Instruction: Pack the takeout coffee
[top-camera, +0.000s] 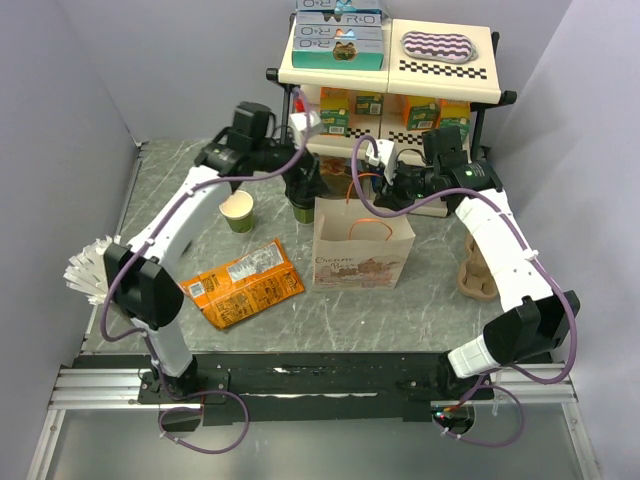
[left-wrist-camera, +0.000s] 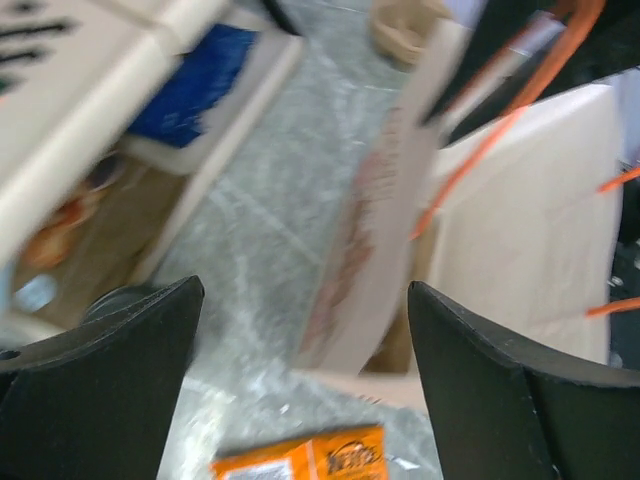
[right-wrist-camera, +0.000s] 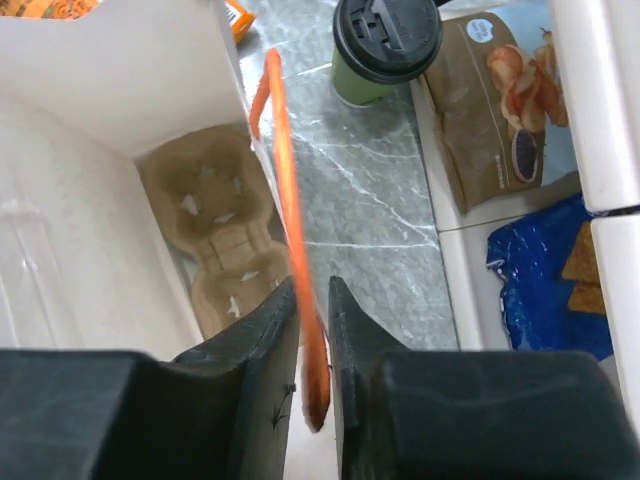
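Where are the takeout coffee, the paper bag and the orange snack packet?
takeout coffee (right-wrist-camera: 388, 38): right wrist view, on its black lid.
paper bag (top-camera: 362, 258): top external view, on its printed front wall.
orange snack packet (top-camera: 243, 283): top external view, at its middle.

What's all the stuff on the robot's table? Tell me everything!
takeout coffee: one, dark green, black lid, beside the bag
paper bag: one, cream, table middle
cup tray: one, brown, inside the bag
second cup tray: one, brown, right of bag
open cup: one, green, left of the coffee
snack packet: one, orange, front-left of bag
white bundle: one, white, left edge
shelf: one, cream, back, holding snacks
left fingers: two, black, open, by the bag
right fingers: two, black, pinching the bag's orange handle
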